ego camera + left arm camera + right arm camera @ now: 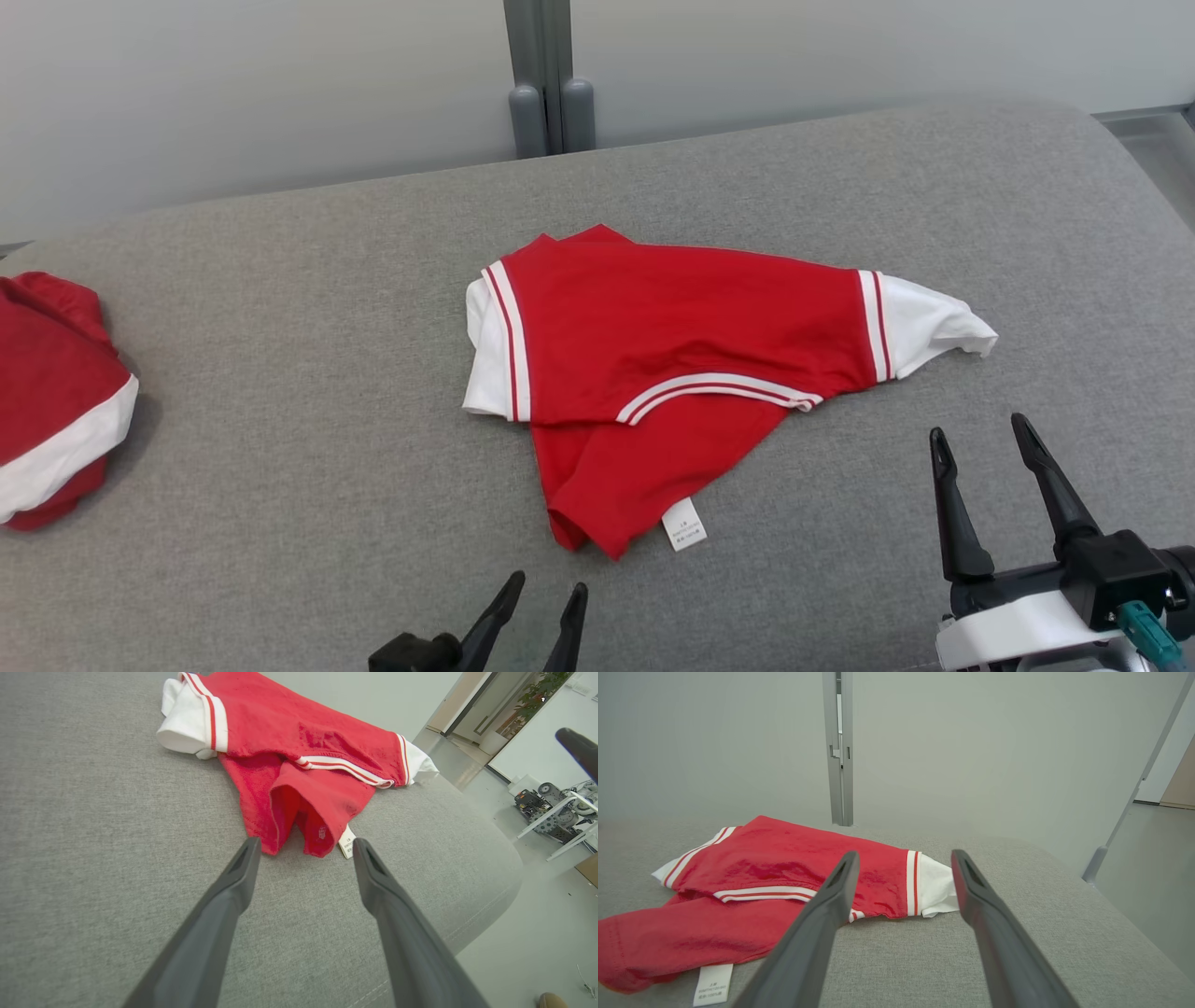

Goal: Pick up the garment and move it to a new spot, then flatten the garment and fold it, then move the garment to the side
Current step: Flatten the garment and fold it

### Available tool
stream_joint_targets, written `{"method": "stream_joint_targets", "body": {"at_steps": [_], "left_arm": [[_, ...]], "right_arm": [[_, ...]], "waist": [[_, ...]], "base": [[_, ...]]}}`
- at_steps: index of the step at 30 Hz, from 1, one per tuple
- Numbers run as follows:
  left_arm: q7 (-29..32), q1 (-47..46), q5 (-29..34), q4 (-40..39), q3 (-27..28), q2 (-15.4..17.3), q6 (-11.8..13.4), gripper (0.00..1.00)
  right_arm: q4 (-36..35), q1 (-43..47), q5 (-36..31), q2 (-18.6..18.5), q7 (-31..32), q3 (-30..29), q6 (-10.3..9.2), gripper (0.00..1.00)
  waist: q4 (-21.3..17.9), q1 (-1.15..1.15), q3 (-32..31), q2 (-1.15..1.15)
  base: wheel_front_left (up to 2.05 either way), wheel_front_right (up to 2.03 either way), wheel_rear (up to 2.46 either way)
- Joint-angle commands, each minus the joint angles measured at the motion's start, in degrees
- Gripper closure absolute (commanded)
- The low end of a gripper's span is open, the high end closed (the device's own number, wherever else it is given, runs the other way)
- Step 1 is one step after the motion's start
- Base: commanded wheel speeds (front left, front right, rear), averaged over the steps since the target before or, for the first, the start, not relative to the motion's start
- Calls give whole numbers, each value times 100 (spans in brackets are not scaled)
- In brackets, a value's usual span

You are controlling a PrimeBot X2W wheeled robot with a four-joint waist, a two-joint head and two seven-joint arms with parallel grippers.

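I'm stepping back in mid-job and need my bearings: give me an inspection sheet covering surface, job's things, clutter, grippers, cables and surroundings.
Surface: grey padded top, bare around the shirt.
Job's things: red-and-white shirt, rumpled and partly doubled over, mid-surface; white label at its near hem.
Clutter: second red-and-white garment bundled at the left end.
Grippers: left gripper open, short of the near hem; right gripper open, near the right-hand sleeve; neither touches cloth.
Cables: nothing seen.
Surroundings: pale wall, grey post behind; wheeled equipment on the floor.

another red-and-white cloth (pixel 51 392) lies far left on the grey cushion (pixel 280 373).
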Motion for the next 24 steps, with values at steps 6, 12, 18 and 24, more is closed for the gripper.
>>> {"method": "stream_joint_targets", "body": {"at_steps": [6,12,18,24], "left_arm": [[3,-730,-402,460,-741,233,-1,0],[3,-1072,-518,686,-935,227,-1,0],[3,-1310,-249,881,-792,212,-1,0],[3,-1499,-97,1095,-789,173,-1,0]], "right_arm": [[-54,-243,59,-12,-15,127,-10,0],[-84,-329,86,-10,-15,105,-10,0],[-97,-416,117,-10,-15,112,-10,0],[-84,-497,146,-10,-16,136,-10,0]], "waist": [[-239,0,216,0],[-448,0,402,0],[-605,0,573,0],[-726,0,684,0]], "base": [[0,0,0],[0,0,0],[0,0,0],[0,0,0]]}}
